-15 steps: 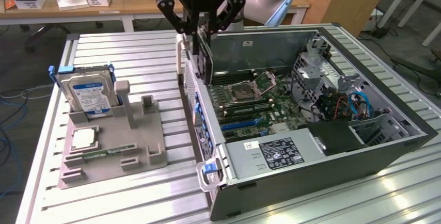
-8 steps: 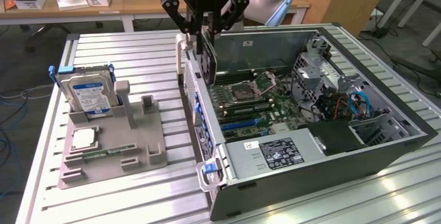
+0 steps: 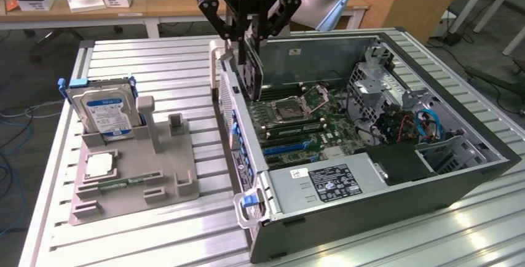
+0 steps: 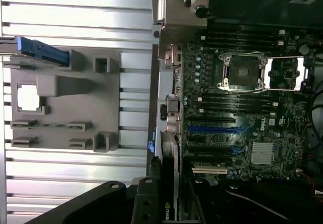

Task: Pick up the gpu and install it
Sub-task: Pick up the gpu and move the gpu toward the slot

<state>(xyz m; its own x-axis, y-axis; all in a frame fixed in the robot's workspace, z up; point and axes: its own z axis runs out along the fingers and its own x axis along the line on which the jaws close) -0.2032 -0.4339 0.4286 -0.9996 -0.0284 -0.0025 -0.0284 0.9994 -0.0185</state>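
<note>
- The pick-up half can be called done. The gpu [image 3: 251, 70] is clamped between the fingers of the gripper [image 3: 252, 36] and held on edge, hanging straight down.
- The card is held up in the air over the rear edge of the open computer case [image 3: 369, 218]. It sits above the motherboard [image 3: 320, 131], close to the case's back wall.
- The install half is not done yet. The card isn't seated in anything, and no contact with a slot can be made out.
- In the wrist view the blue expansion slots [image 4: 212, 130] are seen bare, with nothing plugged into them.
- Counted in the case:
  - one motherboard
  - one CPU socket [image 3: 297, 104], with its latch frame flipped open
  - two blue slots, plus a white one [image 4: 209, 171]
  - one power supply [image 3: 328, 181] at the near end
- Counted on the grey parts holder [image 3: 172, 168], set beside the case on the slatted aluminium table [image 3: 147, 64]:
  - one hard drive [image 3: 102, 113] with a blue label, stood upright
  - one processor chip [image 3: 98, 165], lying flat
  - what is probably one memory stick [image 3: 123, 184], though that bit is hard to make out
- One gpu and one gripper in total.
</note>
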